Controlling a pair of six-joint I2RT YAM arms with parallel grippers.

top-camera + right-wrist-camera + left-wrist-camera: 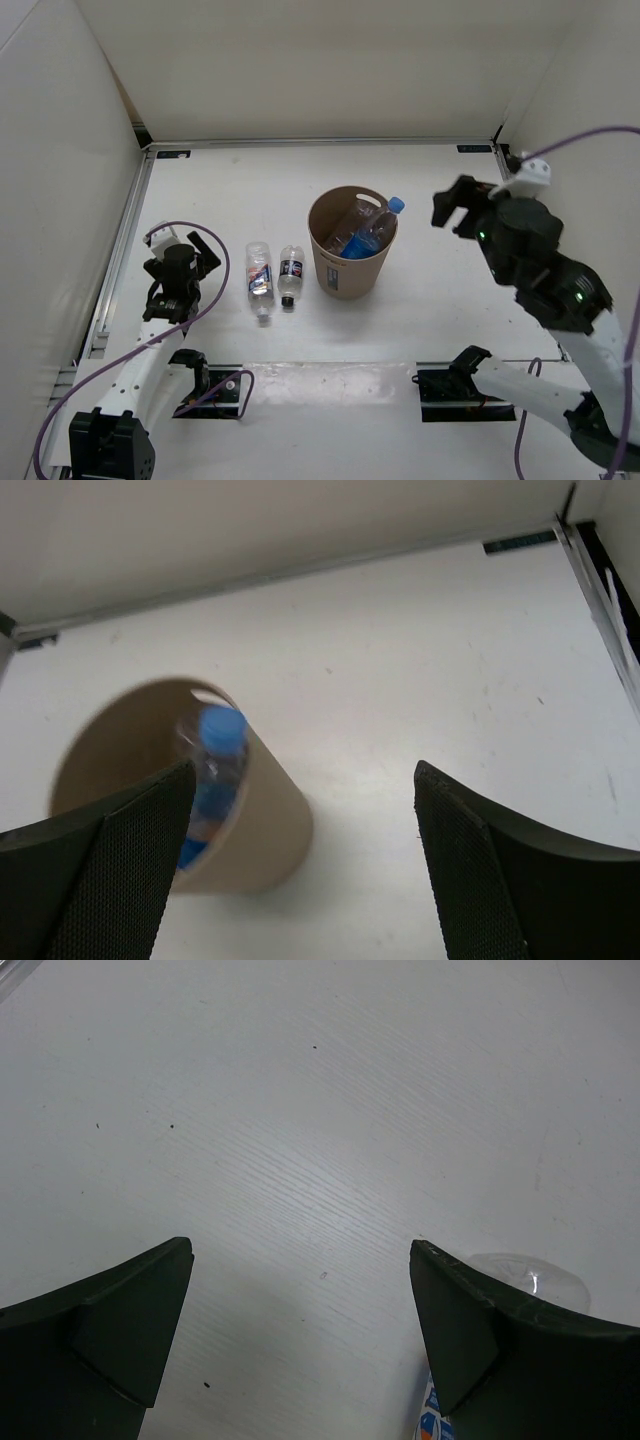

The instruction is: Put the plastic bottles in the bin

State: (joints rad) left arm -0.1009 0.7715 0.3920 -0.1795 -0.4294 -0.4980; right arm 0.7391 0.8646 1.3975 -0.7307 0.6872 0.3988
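Your bin [352, 278] stands upright near the middle of the desk [450, 330], and 2 of the 4 plastic bottles are already in it. The blue-labelled bottle [368, 238] leans against the bin's right rim with its blue cap poking above the edge, and a clear unlabelled bottle [354, 214] lies beside it, though you can barely make it out. The other 2 lie flat on the desk just left of the bin, side by side and apart, caps toward the near edge. The white-labelled bottle [260, 280] is on the outside and the shorter dark-labelled bottle [291, 272] lies between it and the bin, not touching the bin wall. Your left fingers [186, 248] sit low toward the left edge of the desk, spread wide with only bare desk between them. In the left wrist view the clear base of the white-labelled bottle [527, 1272] shows just outside the right-hand finger, beside the gap, not within it. Your right fingers [456, 212] are up off the desk toward the right edge, well apart from the bin, also spread wide and holding nothing. From the right wrist the bin [250, 830] and the blue-capped bottle [217, 755] sit ahead and left, partly behind the left-hand finger.
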